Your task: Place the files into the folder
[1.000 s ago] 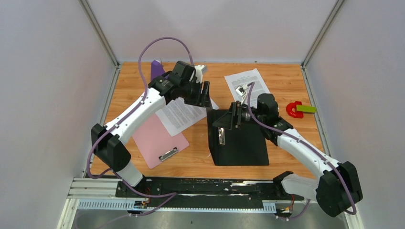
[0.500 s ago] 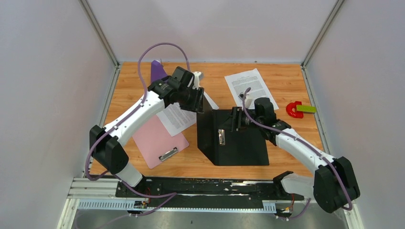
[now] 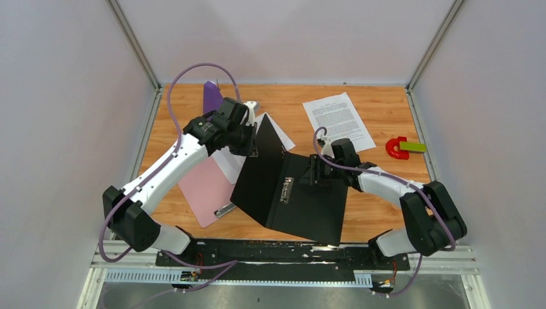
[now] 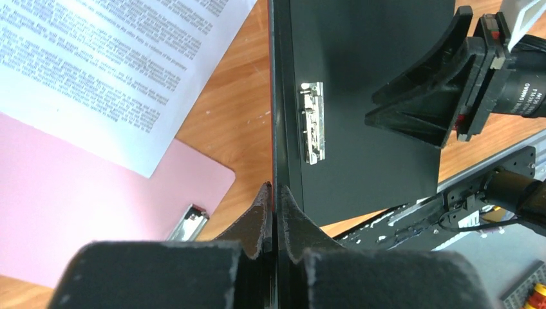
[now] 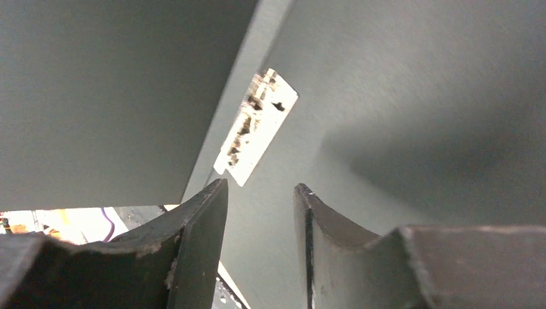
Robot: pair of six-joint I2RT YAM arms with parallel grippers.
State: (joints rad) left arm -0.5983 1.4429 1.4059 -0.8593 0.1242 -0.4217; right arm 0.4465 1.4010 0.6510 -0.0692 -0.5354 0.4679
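Pinching the raised left cover of the folder (image 3: 302, 209) in the left gripper (image 4: 274, 193), fingers pressed together on its edge. Holding that cover tipped up off the counter (image 3: 386, 106), with the black right half lying flat. Keeping the right gripper (image 5: 261, 187) low over the folder's black inside, jaws apart with nothing between them, near the metal clip (image 3: 287, 189) at the fold; touching the surface or not, impossible to tell. Behind the folder, to its right and apart from it, one printed sheet (image 3: 338, 119) flat on the wood. Left of the folder, a second sheet (image 4: 96, 64) overlapping a pink clipboard (image 3: 205, 187). Right of the folder, well apart, a red and green thing (image 3: 402, 147).
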